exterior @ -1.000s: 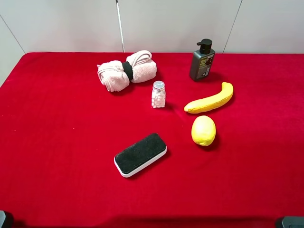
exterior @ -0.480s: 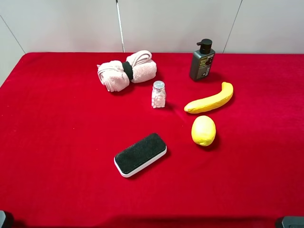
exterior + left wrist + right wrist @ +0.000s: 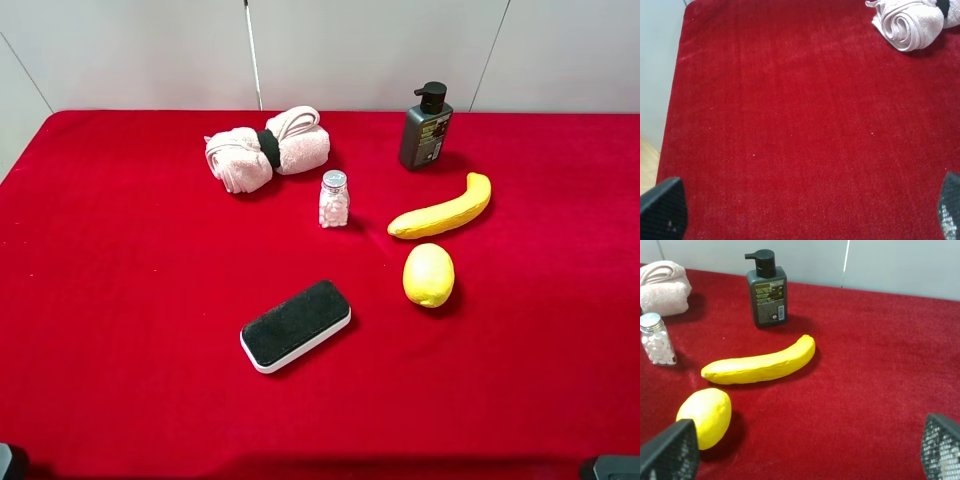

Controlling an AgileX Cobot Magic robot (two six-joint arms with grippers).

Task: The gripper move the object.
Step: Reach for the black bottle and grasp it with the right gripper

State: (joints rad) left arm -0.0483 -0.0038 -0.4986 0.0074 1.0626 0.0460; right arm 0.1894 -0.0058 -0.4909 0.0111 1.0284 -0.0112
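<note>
Exterior high view, with both wrist views. The pump bottle (image 3: 425, 128) is standing upright in the upper right of the frame on the red cloth (image 3: 120, 300), just above the banana (image 3: 442, 208) and apart from the lemon (image 3: 428, 274). The right gripper (image 3: 807, 455) is showing only its two fingertips in its wrist view, jaws spread wide and gripping nothing, with lemon and banana lying between it and the bottle. The left gripper (image 3: 806, 210) is likewise gaping wide and empty, looking onto bare cloth with the rolled towel (image 3: 907, 25) beyond. Judged step: the approach is only beginning. The next move is calling for the right gripper to pass over the fruit, straddle the bottle's flat sides below the pump, and close without tipping it.
</note>
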